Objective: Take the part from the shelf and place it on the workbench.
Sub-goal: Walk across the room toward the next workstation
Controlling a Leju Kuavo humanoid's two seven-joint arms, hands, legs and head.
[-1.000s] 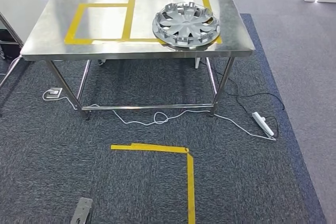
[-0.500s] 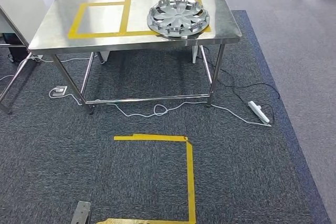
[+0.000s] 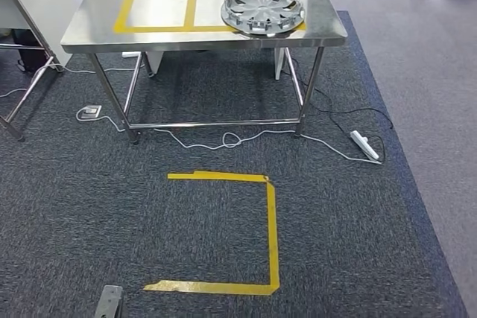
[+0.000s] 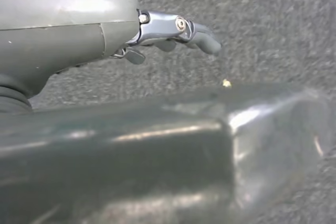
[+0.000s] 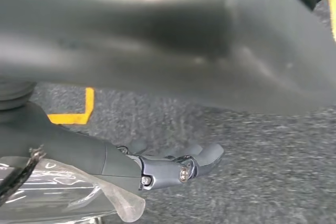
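Observation:
A silver wheel cover (image 3: 262, 8) lies flat on the steel workbench (image 3: 168, 37), inside the right-hand yellow tape rectangle near the bench's right end. The bench stands well ahead of me across dark carpet. In the left wrist view my left hand (image 4: 170, 32) hangs over the carpet with its fingers stretched out and nothing in them. In the right wrist view my right hand (image 5: 174, 166) hangs the same way, fingers extended and empty. Both hands are far from the wheel cover.
A yellow tape outline (image 3: 272, 229) marks the carpet between me and the bench. White cables and a power strip (image 3: 364, 145) lie under and right of the bench, a floor socket (image 3: 90, 112) to its left. Another table's legs (image 3: 22, 102) stand at far left.
The whole picture has shifted: the bench sits higher and farther off, and more of the floor tape shows, so the camera has moved back. The wheel cover stays on the bench.

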